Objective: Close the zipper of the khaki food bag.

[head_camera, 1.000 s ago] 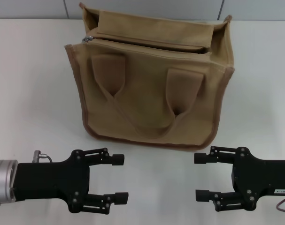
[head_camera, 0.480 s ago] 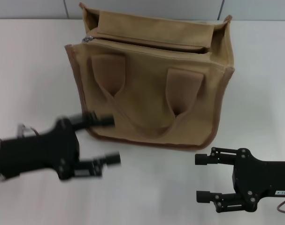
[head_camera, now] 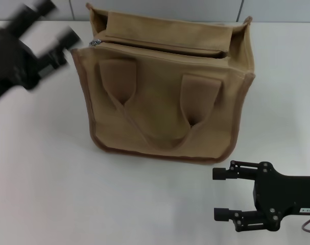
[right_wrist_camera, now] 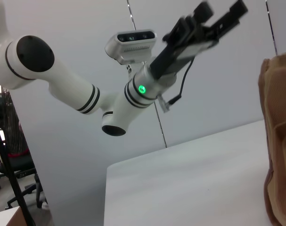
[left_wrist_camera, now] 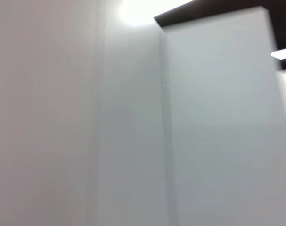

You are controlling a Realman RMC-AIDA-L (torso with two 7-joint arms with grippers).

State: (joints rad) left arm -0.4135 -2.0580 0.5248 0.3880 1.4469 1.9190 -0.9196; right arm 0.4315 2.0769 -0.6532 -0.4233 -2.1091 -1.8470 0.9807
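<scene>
The boxy tan canvas food bag (head_camera: 165, 92) with brown piping stands upright on the white table (head_camera: 42, 168), towards the far side, its two strap handles hanging down the near face. Its khaki-taped zipper (head_camera: 160, 46) runs along the top, still open, the small silver pull tab (head_camera: 95, 42) at the far-left corner. The black left gripper (head_camera: 56, 23) is raised at the far left, just beside that corner, fingers spread wide. The black right gripper (head_camera: 222, 194) rests low at the near right, well apart from the bag, also spread wide
</scene>
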